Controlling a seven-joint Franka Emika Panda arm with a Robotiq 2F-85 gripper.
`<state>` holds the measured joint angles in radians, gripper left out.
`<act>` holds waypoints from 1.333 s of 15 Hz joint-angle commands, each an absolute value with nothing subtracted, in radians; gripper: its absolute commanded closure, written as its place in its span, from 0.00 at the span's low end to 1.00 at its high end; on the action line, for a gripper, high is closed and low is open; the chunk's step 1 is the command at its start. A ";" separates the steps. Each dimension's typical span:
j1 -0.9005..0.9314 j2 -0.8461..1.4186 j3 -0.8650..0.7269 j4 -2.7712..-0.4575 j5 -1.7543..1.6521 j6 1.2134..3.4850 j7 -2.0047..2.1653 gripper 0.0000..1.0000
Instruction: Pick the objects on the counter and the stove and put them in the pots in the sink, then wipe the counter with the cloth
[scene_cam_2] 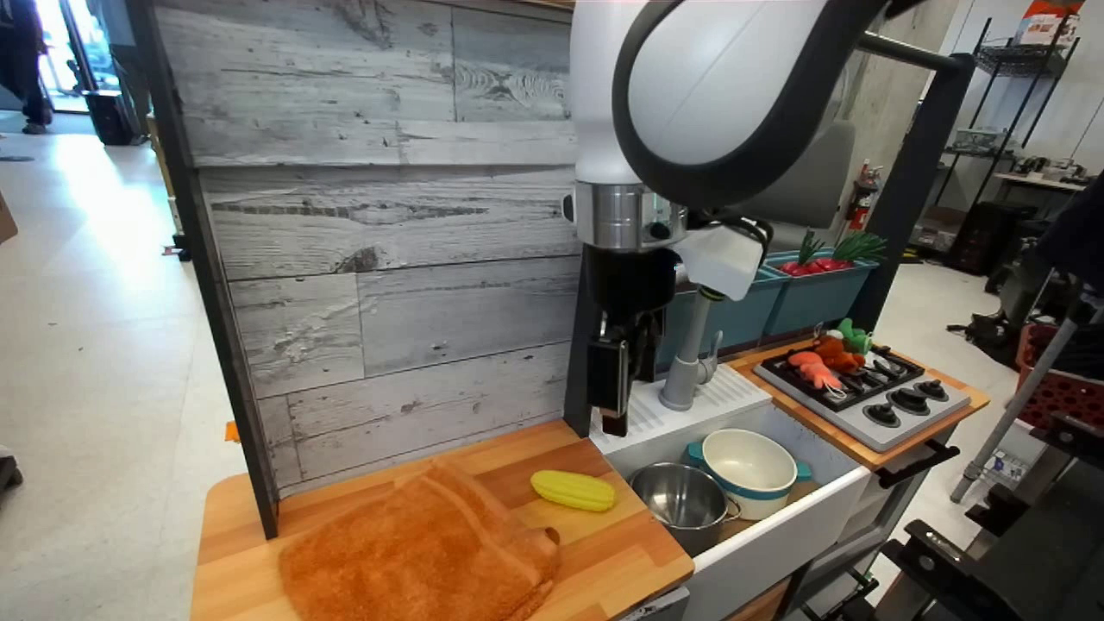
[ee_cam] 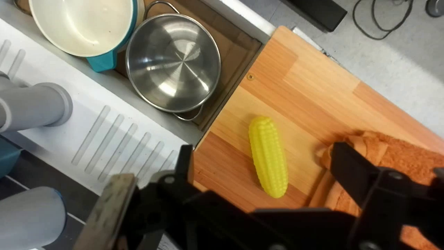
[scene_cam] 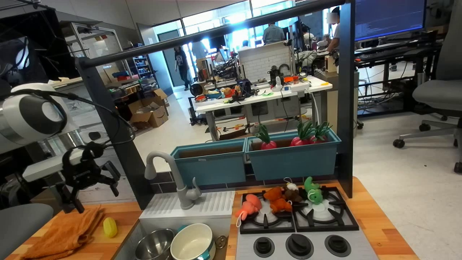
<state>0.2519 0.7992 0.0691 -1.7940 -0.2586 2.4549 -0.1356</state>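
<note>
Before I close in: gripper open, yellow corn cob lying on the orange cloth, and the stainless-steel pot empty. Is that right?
No: the wrist view shows the yellow corn cob on the wooden counter, beside the orange cloth, not on it. The gripper is open and the stainless-steel pot empty.

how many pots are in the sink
2: the steel pot, on the side nearer the yellow corn, and the cream pot beside it; no others show.
</note>
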 commanded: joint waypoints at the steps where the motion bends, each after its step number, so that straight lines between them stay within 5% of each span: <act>1: 0.239 0.804 0.082 -1.785 -0.264 2.445 -0.150 0.00; 9: 0.264 0.982 0.060 -1.755 -0.205 2.975 0.016 0.00; 16: 0.257 1.082 0.075 -1.719 -0.141 3.025 0.006 0.00; 18: 0.255 1.101 0.079 -1.702 -0.135 3.023 0.000 0.26; 20: 0.254 1.117 0.082 -1.681 -0.128 3.012 -0.001 0.42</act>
<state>0.2515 1.0804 0.0753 -1.7305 -0.1508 3.0120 0.0068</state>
